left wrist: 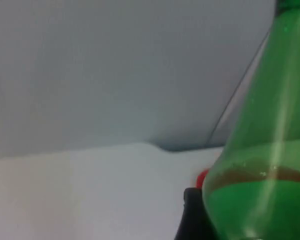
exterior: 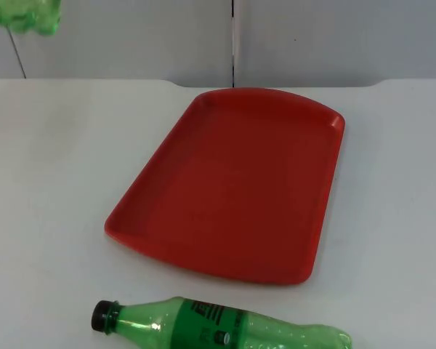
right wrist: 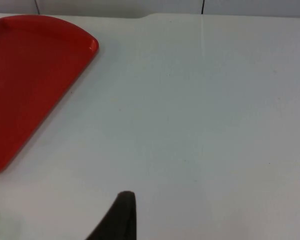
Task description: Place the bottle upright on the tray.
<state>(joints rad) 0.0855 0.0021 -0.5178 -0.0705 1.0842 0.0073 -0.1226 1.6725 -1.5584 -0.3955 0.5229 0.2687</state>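
- Lying on its side at the table's (exterior: 43,145) near edge, the first bottle (exterior: 218,329) is resting flat on the white top, with its black cap (exterior: 102,315) pointing toward the left arm's side and its base toward the right.
- This green bottle is sitting just in front of the tray (exterior: 232,182), close to the tray's near rim but not touching it.
- The red tray is lying flat in the middle of the table, turned at a slant, and nothing is standing on it.
- The right gripper (right wrist: 117,220) is hanging above the bare table beside the tray's far right corner, its arm waiting; it is open.
- The left gripper (left wrist: 200,225) is grasping a second bottle (left wrist: 260,150), also green, with one black finger (left wrist: 190,215) pressing against its side.
- In the top view that second bottle (exterior: 25,16) is hanging high in the air at the far left, in front of the grey wall (exterior: 131,36) and well away from the tray.
- A sliver of red tray is peeking out just behind the held bottle in the left wrist view.
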